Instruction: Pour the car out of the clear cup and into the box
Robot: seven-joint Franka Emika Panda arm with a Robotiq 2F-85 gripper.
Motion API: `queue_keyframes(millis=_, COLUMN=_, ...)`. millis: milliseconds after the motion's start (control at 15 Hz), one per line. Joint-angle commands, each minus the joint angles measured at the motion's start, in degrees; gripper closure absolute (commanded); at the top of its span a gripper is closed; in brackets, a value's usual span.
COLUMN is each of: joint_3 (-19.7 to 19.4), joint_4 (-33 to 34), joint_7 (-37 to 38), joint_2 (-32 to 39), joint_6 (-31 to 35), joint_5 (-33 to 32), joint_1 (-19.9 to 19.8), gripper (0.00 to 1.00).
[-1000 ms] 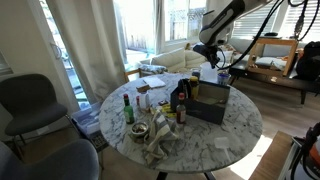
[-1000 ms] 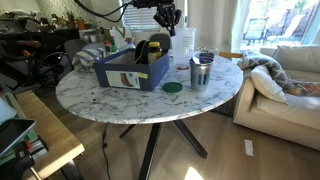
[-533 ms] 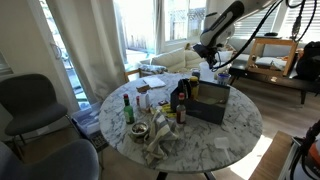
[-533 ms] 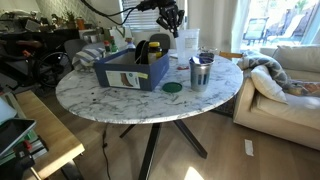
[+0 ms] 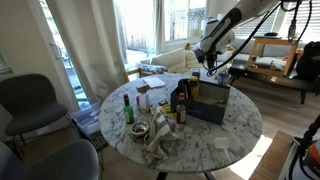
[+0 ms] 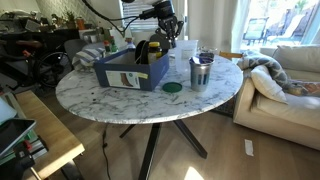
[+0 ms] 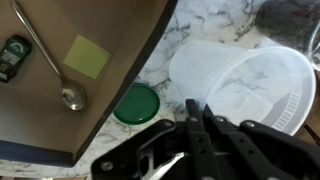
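Note:
The clear cup (image 7: 245, 85) fills the right of the wrist view, tilted, right in front of my fingers. My gripper (image 7: 198, 108) has its fingers pressed together at the cup's near wall, so it looks shut on the cup's rim. In both exterior views the gripper (image 6: 170, 24) (image 5: 208, 60) hangs low beside the navy box (image 6: 130, 72) (image 5: 212, 106), with the cup (image 6: 183, 50) just beside it. The box's inside (image 7: 60, 110) holds a spoon and a yellow note. I cannot make out the car.
A green lid (image 7: 136, 103) (image 6: 172, 87) lies on the marble table (image 6: 120, 105) next to the box. A steel tumbler (image 6: 201, 70) stands close to the cup. Dark bottles (image 5: 128, 108) and crumpled cloth (image 5: 160, 140) occupy the table's other side.
The arm has come down toward the table beside the box, bringing the gripper lower at the cup. Box, tumbler and lid have not moved.

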Motion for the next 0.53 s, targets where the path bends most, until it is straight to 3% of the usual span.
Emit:
queue_keyframes(millis=0, joint_3=-0.83, joint_4=-1.43, joint_7=0.51, joint_2=0.66, joint_6=3.58, joint_5=2.37, joint_1=0.46, gripper=0.99)
queue_keyframes(millis=400, joint_3=-0.14, joint_4=-2.18, joint_7=-1.37, joint_2=1.71, joint_6=4.61, joint_5=5.29, joint_1=0.39, gripper=0.99)
queue_keyframes(millis=467, joint_3=-0.79, joint_4=-1.87, joint_7=-0.81, joint_2=1.95, joint_6=4.0, joint_5=4.33, joint_1=0.97, gripper=0.75)
